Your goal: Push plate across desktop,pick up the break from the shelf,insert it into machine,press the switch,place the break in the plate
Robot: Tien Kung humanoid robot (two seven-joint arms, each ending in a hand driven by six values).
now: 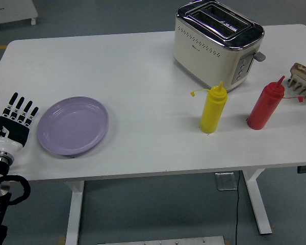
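The left hand (14, 120) sits flat and released at the lower left, just beside the purple plate (73, 125), and a push too high on the rim could tip it, or too hard send it into the yellow bottle (213, 108)

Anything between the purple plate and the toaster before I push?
No. In the head view only bare white table lies between the purple plate and the toaster.

Even, bright overhead light; soft short shadows under my view's objects, mild glare on the toaster (218, 42) chrome, focus sharp.
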